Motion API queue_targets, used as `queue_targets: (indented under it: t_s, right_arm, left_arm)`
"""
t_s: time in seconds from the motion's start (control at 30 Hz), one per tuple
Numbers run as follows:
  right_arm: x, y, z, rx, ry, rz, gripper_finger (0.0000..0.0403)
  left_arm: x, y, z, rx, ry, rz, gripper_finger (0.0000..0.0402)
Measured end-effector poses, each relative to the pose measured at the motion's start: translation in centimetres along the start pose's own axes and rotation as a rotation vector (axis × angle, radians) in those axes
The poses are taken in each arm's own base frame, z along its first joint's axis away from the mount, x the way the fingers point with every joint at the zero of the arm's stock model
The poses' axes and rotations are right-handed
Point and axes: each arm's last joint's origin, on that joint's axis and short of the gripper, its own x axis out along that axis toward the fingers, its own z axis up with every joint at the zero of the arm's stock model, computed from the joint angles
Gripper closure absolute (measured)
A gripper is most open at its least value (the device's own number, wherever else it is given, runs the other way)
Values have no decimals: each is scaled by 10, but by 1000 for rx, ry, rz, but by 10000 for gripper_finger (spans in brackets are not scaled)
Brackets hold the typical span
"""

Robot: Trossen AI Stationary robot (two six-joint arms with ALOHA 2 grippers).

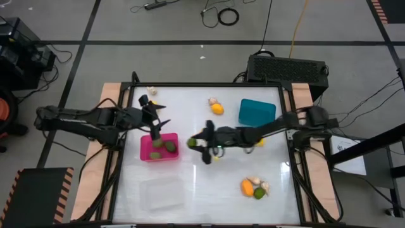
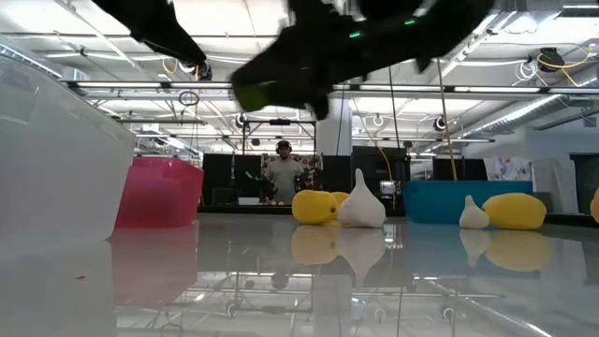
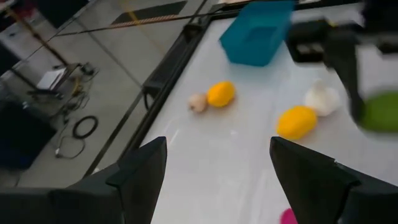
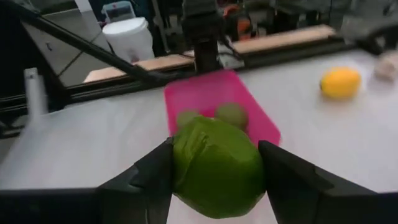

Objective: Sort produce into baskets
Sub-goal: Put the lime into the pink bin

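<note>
My right gripper (image 1: 200, 143) is shut on an olive-green oval fruit (image 4: 215, 165), lifted above the table just right of the magenta pink basket (image 1: 158, 147). Three green fruits (image 4: 231, 114) lie in that basket. My left gripper (image 1: 154, 114) is open and empty over the pink basket's far side; its fingers (image 3: 140, 177) stand wide apart. The teal basket (image 1: 257, 112) stands at the far right. The clear basket (image 1: 161, 193) stands near the front left. My right gripper pinches the green fruit's two opposite sides (image 4: 180, 163) between its two fingers. The fingers come level from the table's right, pointing toward the pink basket. The fruit is lifted clear of the table, as the low view (image 2: 257, 92) shows.
A yellow fruit (image 1: 217, 109) and a garlic bulb (image 1: 213, 101) lie at the far middle. Another bulb (image 1: 152, 92) lies at the far left. A yellow fruit (image 1: 258, 143) lies under my right arm. An orange fruit, green fruit and bulb (image 1: 253, 187) cluster at the front right.
</note>
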Motion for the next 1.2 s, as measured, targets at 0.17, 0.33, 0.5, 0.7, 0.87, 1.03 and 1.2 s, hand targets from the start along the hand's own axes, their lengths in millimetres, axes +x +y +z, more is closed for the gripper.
queue_targets:
  t_s: [0.17,0.33,0.5,0.7,0.87,1.03,1.2]
  right_arm:
    - [57,5,6,-76,-21,-4,188]
    - [96,11,10,-115,-10,-3,172]
    - [116,15,14,-122,50,7,147]
    - [115,20,31,-126,136,47,111]
    - [99,22,46,-117,306,18,99]
    - [70,27,58,-58,562,-42,99]
    - [34,43,50,12,885,-91,99]
  left_arm:
    - [5,11,-1,-20,21,55,110]
    - [6,13,-2,-28,26,48,110]
    - [6,13,-2,-27,28,44,110]
    - [6,12,-4,-30,45,29,110]
    - [6,12,-4,-41,46,7,110]
    - [10,7,-9,-67,29,-55,110]
    - [23,-5,-25,-127,-24,-122,110]
